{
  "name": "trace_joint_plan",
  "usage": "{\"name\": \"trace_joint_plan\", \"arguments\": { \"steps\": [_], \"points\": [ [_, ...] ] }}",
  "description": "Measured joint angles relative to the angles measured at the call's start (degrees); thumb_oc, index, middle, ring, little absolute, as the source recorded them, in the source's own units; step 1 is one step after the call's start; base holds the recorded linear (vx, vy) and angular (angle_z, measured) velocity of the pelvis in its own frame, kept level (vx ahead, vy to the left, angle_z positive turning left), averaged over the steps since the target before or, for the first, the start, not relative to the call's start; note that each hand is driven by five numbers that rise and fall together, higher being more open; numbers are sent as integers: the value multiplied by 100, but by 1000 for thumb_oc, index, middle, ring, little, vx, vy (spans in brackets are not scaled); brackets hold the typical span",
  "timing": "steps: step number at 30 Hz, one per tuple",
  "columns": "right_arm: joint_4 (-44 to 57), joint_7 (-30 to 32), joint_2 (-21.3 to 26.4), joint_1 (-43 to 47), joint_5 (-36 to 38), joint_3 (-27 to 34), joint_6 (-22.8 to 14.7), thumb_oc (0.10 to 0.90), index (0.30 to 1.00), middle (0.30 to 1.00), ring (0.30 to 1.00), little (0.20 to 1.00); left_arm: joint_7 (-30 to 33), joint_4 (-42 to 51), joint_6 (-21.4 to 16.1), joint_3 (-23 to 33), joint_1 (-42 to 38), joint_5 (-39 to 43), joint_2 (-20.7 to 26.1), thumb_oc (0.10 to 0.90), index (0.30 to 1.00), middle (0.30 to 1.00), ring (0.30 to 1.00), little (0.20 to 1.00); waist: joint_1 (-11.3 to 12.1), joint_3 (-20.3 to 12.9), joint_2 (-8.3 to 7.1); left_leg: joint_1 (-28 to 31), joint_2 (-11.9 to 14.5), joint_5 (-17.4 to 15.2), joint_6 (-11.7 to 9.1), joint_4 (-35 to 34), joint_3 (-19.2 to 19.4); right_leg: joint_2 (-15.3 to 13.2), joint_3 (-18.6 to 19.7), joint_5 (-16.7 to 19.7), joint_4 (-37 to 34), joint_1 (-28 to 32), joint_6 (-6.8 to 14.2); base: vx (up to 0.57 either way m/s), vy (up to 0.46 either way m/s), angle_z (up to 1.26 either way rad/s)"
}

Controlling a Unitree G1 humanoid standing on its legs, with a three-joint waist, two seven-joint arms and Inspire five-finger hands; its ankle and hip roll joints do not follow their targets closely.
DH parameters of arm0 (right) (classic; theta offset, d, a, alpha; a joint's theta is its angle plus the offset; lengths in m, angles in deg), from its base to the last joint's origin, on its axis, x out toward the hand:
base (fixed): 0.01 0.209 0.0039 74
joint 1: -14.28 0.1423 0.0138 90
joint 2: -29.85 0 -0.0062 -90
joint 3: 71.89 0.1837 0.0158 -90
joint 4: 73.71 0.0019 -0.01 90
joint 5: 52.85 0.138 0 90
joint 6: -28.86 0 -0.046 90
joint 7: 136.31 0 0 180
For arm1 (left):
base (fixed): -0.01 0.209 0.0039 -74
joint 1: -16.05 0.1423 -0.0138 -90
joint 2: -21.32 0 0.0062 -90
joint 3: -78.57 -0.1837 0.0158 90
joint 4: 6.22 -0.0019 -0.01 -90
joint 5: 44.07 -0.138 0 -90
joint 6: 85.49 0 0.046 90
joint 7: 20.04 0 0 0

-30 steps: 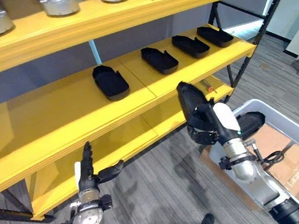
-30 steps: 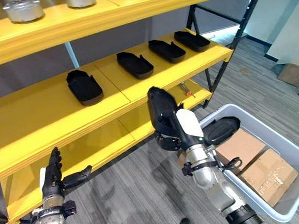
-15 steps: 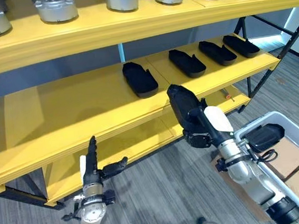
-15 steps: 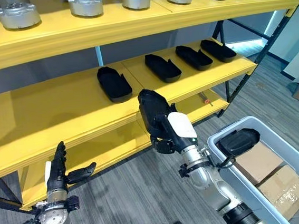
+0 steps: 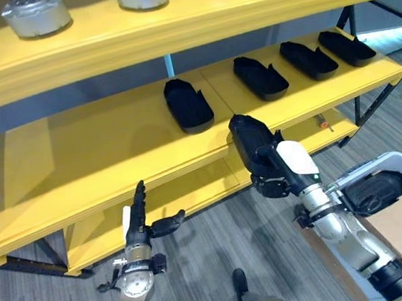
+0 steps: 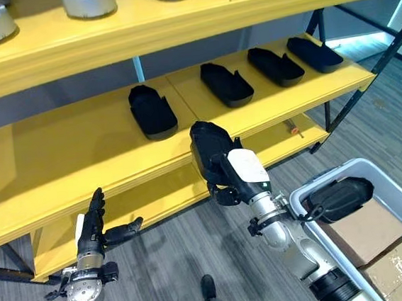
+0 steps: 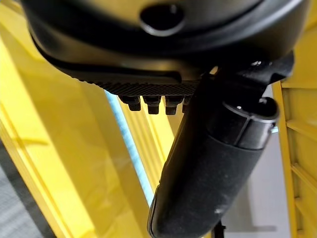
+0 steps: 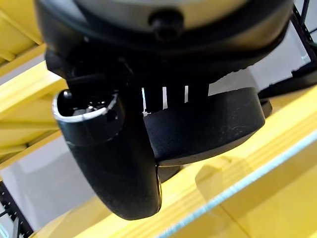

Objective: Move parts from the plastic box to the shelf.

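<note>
the right hand (image 5: 282, 175) is curled tight around a black part (image 5: 251, 142) and holds it up in front of the edge of the middle shelf (image 5: 101, 149). the part's far end sits just over that edge. half a second ago the part was at about the same spot by the edge, and a second ago it was a bit higher and out in front of the shelf, so the hand has brought it down and in. in the right wrist view the thumb (image 8: 111, 163) and the fingers wrap the black part (image 8: 208, 124) with the yellow board right below it.

the left hand (image 5: 145, 223) is low by the bottom shelf (image 5: 190, 187), with its fingers straight and spread and nothing in it. it looks the same as before.

four more black parts lie in a row on the middle shelf: one (image 5: 188, 105) near the held part, then three more (image 5: 260, 77) (image 5: 308, 59) (image 5: 346, 47) toward the right end. they have not moved on the shelf. the whole picture has slid a bit because the head turned.

another black part (image 5: 374, 192) lies in the plastic box (image 6: 318, 185) on the floor at the right, next to brown cardboard boxes (image 6: 369, 230). silver round parts (image 5: 35, 15) sit on the top shelf.
</note>
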Motion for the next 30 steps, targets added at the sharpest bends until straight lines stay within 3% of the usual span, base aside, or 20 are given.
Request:
{"name": "trace_joint_plan", "arguments": {
  "steps": [7,10,12,13,14,16,18,20,21,22,23,25,26,27,30],
  "points": [
    [68,37,150,19,-6,401,-60,400,300,300,300,300,-42,71,-3,-212,-198,43,-20,900,1000,1000,1000,1000,18,0,-16,-257,69,-91,-170,363,-539,-25,-528,-194,15,102,-145,105,-95,46],
    [87,89,259,80,-12,398,-87,400,300,300,300,300,-126,-17,3,-333,-318,97,-19,900,1000,1000,1000,1000,25,44,-85,-924,-205,-207,-394,1642,-413,-236,-816,-280,109,101,-217,-11,-28,63],
    [110,114,285,108,-17,397,-117,400,300,300,300,300,-132,-23,2,-377,-332,108,-17,900,1000,1000,1000,1000,144,76,-71,-1296,-224,-256,-471,2382,-245,-262,-927,-406,246,103,-246,44,-28,39],
    [123,169,328,108,-20,397,-147,400,300,300,300,300,-134,-24,1,-399,-361,117,-13,900,1000,1000,1000,1000,161,125,-90,-1675,-195,-265,-503,3134,-72,-271,-1057,-486,289,159,-380,75,-5,43],
    [136,205,334,110,-22,398,-179,400,300,300,300,300,-137,-28,-7,-400,-361,120,0,900,1000,1000,1000,1000,177,174,-153,-1857,-107,-283,-504,3468,78,-298,-1106,-525,307,174,-524,134,36,49],
    [257,273,325,98,-33,401,-200,400,300,300,300,300,-169,-30,-14,-368,-377,149,108,900,1000,1000,1000,1000,120,248,-283,-2056,429,-372,-412,3271,427,-301,-1323,-568,217,189,-616,168,113,44],
    [404,387,282,99,-148,437,-229,400,300,300,300,300,-204,-42,-12,-339,-385,245,235,900,1000,1000,1000,1000,122,343,-464,-1931,1355,-179,-645,1781,488,-275,-1345,-574,133,190,-602,137,148,23],
    [415,468,251,101,-197,525,-218,400,300,300,300,300,-218,-137,2,-348,-403,273,203,900,1000,1000,1000,1000,108,391,-360,-1661,2301,348,-1098,397,521,-144,-1333,-559,182,209,-597,141,221,5],
    [414,469,254,99,-228,555,-198,400,300,300,300,300,-217,-159,12,-354,-397,278,186,900,1000,1000,1000,1000,113,421,-320,-1633,2477,453,-1092,264,527,-156,-1304,-564,209,224,-571,198,325,-7],
    [414,471,257,101,-242,607,-185,400,300,300,300,300,-218,-196,16,-367,-387,287,185,900,1000,1000,1000,1000,111,435,-235,-1553,2601,554,-1110,212,778,-191,-1317,-562,187,276,-413,156,264,-16],
    [414,479,272,98,-246,631,-168,400,300,300,300,300,-219,-204,17,-367,-358,290,183,900,1000,1000,1000,1000,80,431,-125,-1414,2596,673,-1110,103,968,-199,-1261,-545,131,362,-328,206,269,-31],
    [419,480,334,93,-293,715,-91,400,300,300,300,300,-218,-191,16,-364,-377,303,173,900,1000,1000,1000,1000,77,418,140,-1056,2193,821,-1025,-87,970,-288,-1176,-487,-2,544,-110,227,280,-18],
    [506,485,475,-31,-304,896,-59,400,300,300,300,300,-223,-102,6,-332,-391,306,128,900,1000,1000,1000,1000,30,383,373,-955,1867,1086,-911,-189,895,-342,-1209,-503,4,609,76,136,238,4],
    [579,511,459,-227,-334,1003,-50,400,300,300,300,300,-216,-58,-10,-247,-381,308,141,900,1000,1000,1000,1000,98,340,273,-937,1693,1124,-995,-206,987,-519,-1141,-510,4,617,174,139,214,15],
    [705,514,437,-468,-409,1061,-58,400,300,300,300,300,-191,-39,-7,-87,-373,312,243,900,1000,1000,1000,1000,139,206,33,-921,1193,1108,-808,-204,991,-963,-1086,-466,2,618,398,102,170,18]
  ]
}}
